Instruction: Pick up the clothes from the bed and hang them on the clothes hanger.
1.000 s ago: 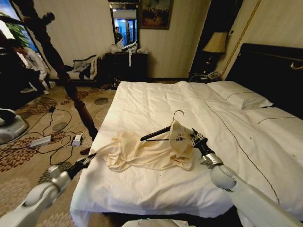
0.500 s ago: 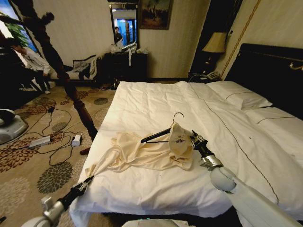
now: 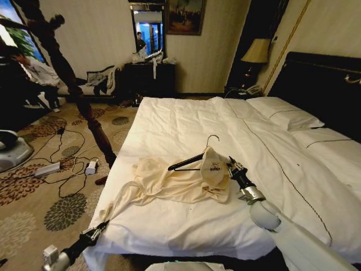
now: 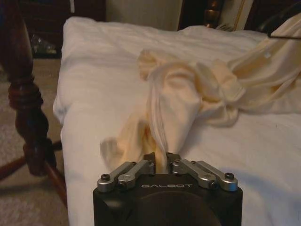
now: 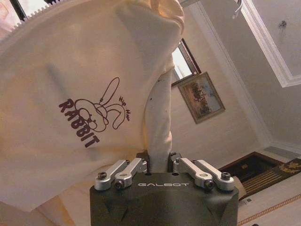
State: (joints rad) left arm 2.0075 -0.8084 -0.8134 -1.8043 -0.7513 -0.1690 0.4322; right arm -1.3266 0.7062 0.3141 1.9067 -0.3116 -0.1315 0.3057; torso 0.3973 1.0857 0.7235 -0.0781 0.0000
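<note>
Low at the left, at the near corner of the bed (image 3: 186, 113), the left gripper (image 3: 96, 230) has its fingers (image 4: 136, 167) pinched on a drawn-out corner of the clothes (image 3: 169, 180), a cream shirt; from the fingers the cloth runs up as a twisted strip along the top of the bed to the crumpled body of the shirt lying on the white duvet. The fabric looks thin, light and limp, with no stiffness of its own, so it will likely sag, stretch and bunch wherever it is pulled, and a small pinch of hem or a seam seems a safer hold than a loose fold, which could slip out. Beside the left fingers stand a dark turned wooden post (image 4: 21, 94) and cables (image 3: 67, 169) on the patterned carpet, beyond the bed's edge and clear of the cloth. Further right, the clothes hanger (image 3: 192, 158), thin and black, is partly inside the shirt, one arm poking out bare and its hook rising above the fabric. The right gripper (image 3: 232, 167) has its fingers (image 5: 131, 169) shut on a narrow band of cloth by the neck, with the printed rabbit label just above them. Pillows (image 3: 282, 113) and the dark headboard (image 3: 327, 84) lie well beyond the right fingers, out of the way.
</note>
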